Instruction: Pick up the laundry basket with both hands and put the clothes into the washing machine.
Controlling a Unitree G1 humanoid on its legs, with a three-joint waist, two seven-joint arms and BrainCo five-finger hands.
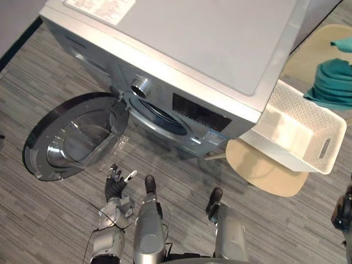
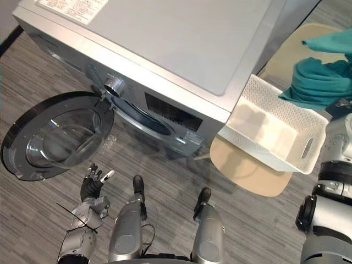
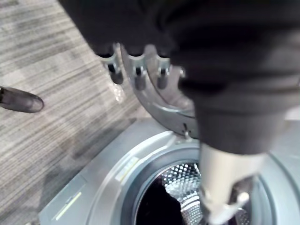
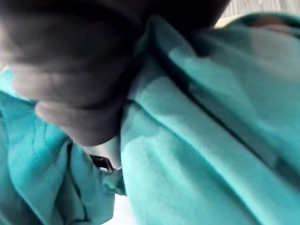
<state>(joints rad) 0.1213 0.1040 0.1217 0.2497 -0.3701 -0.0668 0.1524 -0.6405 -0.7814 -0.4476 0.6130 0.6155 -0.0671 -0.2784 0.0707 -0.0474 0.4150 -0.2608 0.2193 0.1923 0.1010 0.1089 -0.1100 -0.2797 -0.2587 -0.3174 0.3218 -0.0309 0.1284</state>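
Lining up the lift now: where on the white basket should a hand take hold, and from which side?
Probably the slot handle in the end wall of the white basket, approached from the robot's right and hooked from outside. The basket sits tilted on the beige seat with its other end right beside the washing machine, so that end looks crowded.

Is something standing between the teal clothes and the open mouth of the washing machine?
Nothing visible blocks the mouth: the door is swung wide to the left. The teal clothes are held in the robot's right hand by the white basket, to the right of the washing machine, so its front right corner must be rounded.
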